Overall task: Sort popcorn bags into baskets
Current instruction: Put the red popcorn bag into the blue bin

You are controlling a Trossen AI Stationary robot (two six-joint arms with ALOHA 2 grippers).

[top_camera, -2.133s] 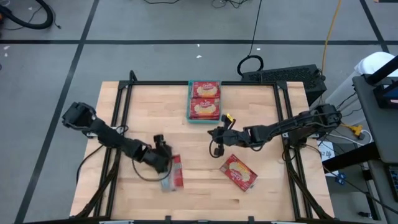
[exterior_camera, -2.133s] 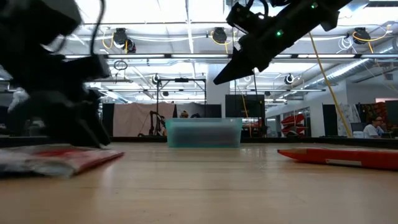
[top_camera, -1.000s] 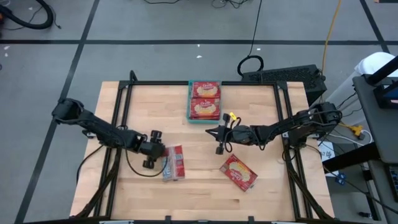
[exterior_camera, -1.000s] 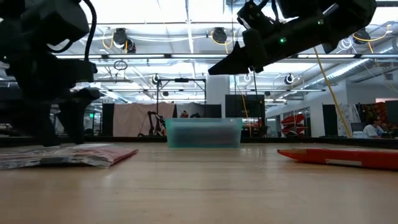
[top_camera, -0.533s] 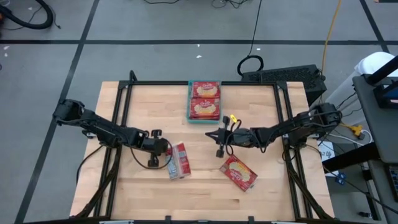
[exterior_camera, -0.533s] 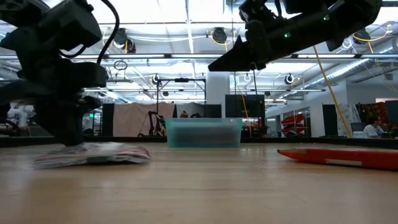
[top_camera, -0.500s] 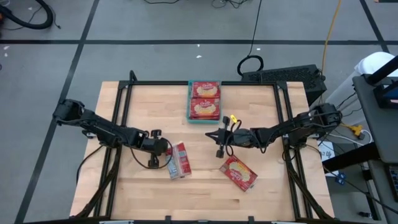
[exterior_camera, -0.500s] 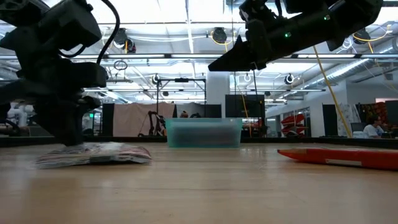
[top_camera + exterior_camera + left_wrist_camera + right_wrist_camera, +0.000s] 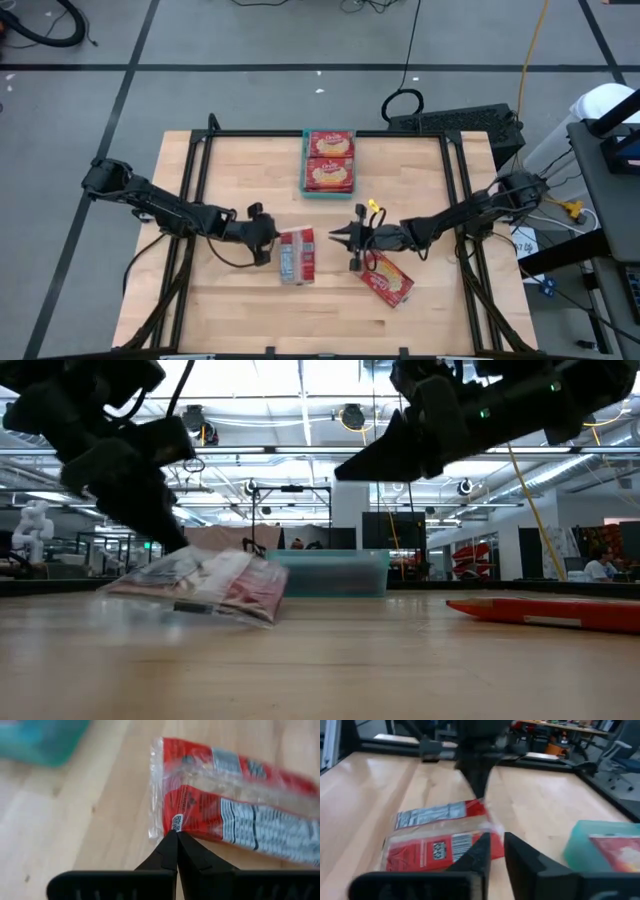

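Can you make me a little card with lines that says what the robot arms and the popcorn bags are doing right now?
left gripper: fingers shut on the edge of a popcorn bag, lifting one side off the table
right gripper: fingers slightly apart, holding nothing, just right of that bag
held bag: grey-white side up, tilted in the low view
basket: teal, at the far middle of the table, with two popcorn bags inside
loose bag: lying flat near the right gripper, picture side up
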